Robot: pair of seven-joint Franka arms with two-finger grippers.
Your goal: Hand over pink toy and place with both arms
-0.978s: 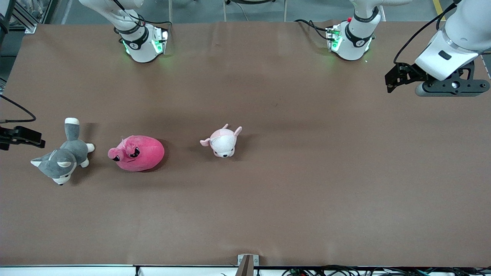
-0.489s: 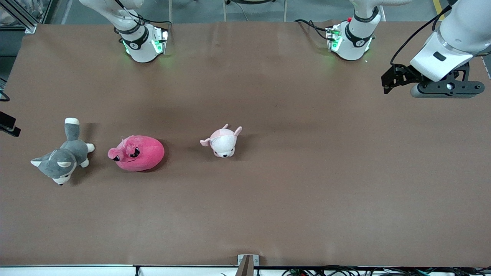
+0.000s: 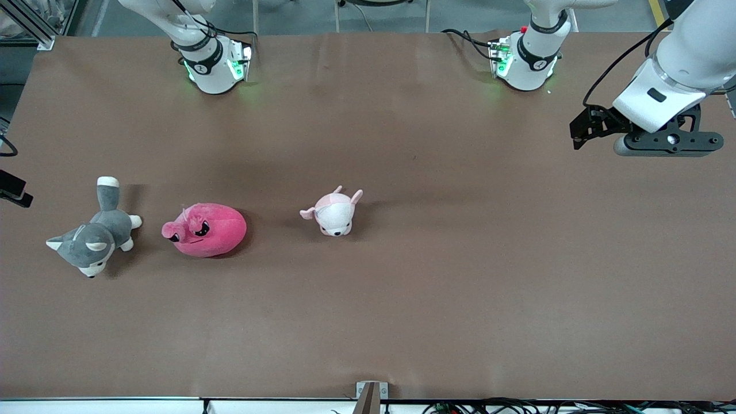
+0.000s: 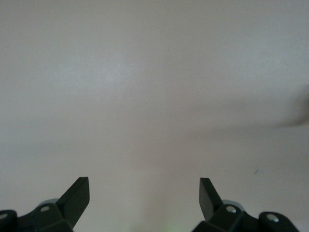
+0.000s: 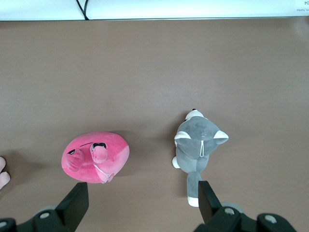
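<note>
While airborne, right gripper (image 5: 140, 203) mostly cropped

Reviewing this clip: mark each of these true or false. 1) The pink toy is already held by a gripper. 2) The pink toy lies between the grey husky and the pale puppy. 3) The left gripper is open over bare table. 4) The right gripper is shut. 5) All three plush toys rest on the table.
1) False. The pink toy lies on the table, untouched by any gripper.
2) True. It sits between the grey husky and the pale puppy.
3) True. The left gripper is open over bare table at the left arm's end.
4) False. The right gripper is open, above the pink toy and husky.
5) True.
</note>
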